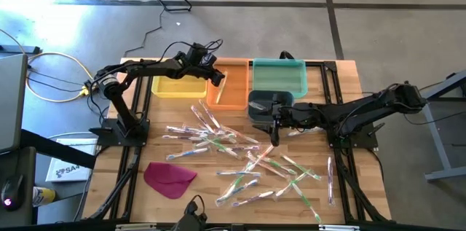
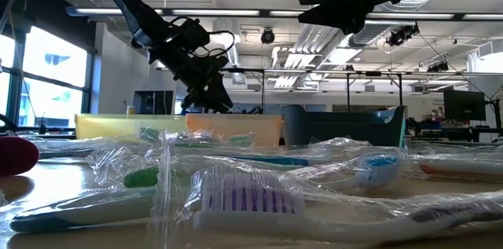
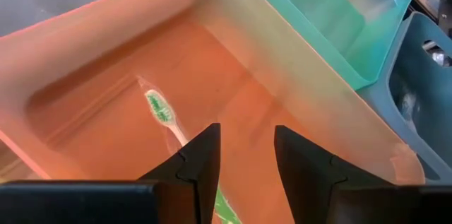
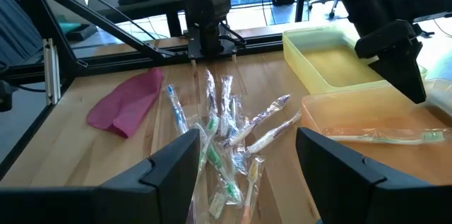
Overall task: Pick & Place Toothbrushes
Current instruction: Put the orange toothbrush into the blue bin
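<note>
Left gripper (image 1: 218,78): over the orange bin (image 1: 238,97), fingers (image 3: 200,164) spread apart with nothing between them; a green-bristled toothbrush (image 3: 164,111) lies on the bin floor right beneath.
Same brush from the right wrist: lying lengthwise in the orange bin, head toward the bin's far end (image 4: 385,137).
Right gripper (image 1: 274,135): hanging above the middle of the table, over the scattered pile, jaws wide open and empty; dark fingers (image 4: 173,167) frame the heap in its own view.
Toothbrushes (image 1: 240,159): loose wrapped pile strewn across the wooden table (image 1: 342,100) in front of the bins, handles crossing one another, green, pink, blue and white among them; one lies apart near the right edge (image 1: 330,180).
Closest brushes, low view: a white head with purple bristles (image 2: 251,199) in crinkled wrap, a green handle end (image 2: 143,177) behind it.
Yellow bin (image 1: 177,87): left of the orange one, touching it.
Teal bin (image 1: 279,76): right of the orange one, at the back of the table.
Dark blue bin (image 1: 262,105): in front of the teal one, partly under the right arm.
Magenta cloth (image 1: 169,177): flat on the table, near-left corner, clear of the pile.
</note>
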You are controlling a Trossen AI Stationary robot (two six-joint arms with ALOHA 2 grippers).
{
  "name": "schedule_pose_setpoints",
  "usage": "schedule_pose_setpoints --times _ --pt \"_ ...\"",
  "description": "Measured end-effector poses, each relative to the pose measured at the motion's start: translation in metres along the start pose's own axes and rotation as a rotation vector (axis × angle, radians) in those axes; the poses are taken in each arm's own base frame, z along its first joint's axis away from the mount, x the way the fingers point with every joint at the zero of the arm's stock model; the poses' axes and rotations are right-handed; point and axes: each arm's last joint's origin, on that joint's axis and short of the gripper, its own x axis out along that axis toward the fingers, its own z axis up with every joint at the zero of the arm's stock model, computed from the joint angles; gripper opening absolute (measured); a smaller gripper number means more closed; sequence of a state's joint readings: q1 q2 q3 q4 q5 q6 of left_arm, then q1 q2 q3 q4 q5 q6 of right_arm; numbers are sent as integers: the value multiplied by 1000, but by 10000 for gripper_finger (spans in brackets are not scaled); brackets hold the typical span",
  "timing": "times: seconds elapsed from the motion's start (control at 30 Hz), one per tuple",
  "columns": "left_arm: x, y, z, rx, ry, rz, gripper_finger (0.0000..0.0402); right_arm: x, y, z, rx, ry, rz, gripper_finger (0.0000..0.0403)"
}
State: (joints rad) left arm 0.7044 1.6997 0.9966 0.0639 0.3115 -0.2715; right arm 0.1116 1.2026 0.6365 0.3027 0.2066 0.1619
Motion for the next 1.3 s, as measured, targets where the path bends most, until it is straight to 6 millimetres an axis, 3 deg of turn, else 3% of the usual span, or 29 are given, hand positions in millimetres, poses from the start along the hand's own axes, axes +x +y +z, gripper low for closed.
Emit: schedule_pose_setpoints --times 0.37,0.63,0.77,0.97,1.3 --pt "0 -1 0 6 8 -44 40 0 0 0 0 0 -3 228" --pt "0 -1 0 30 7 -45 15 0 0 0 0 0 -3 228" --pt "1 -11 1 147 -18 -72 7 0 0 0 0 0 -2 228" --pt "-8 -42 6 304 -106 -152 1 0 0 0 -1 1 0 228" --pt "-41 -64 -23 384 -198 -224 0 0 0 -2 -6 25 -4 228"
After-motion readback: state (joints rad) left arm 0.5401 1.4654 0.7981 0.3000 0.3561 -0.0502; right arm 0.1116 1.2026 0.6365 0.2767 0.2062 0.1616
